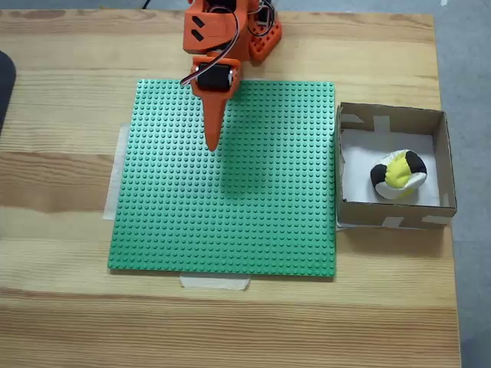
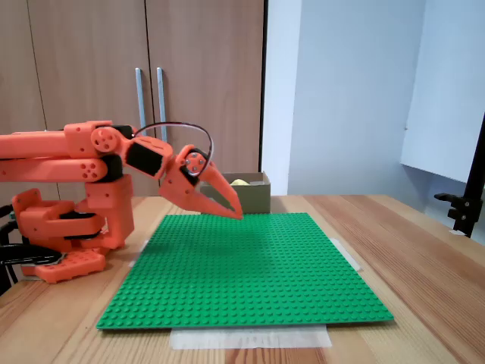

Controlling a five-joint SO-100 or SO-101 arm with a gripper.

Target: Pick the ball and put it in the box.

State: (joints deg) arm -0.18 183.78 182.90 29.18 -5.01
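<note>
While the ball (image 1: 398,175) lies inside the box (image 1: 393,215) at the worktop's (image 1: 61,176) right edge in the top-down fixed view, the orange pincer (image 1: 212,142), fingers together and empty, hangs above the green studded baseplate (image 1: 230,222).

One fixed view looks straight down on the wooden table (image 1: 61,307), arm base at top edge, green baseplate (image 1: 230,199) centre frame. Other fixed view sits low at table height, side-on, close. Shared: baseplate (image 2: 242,273), arm, box (image 2: 254,193).
</note>
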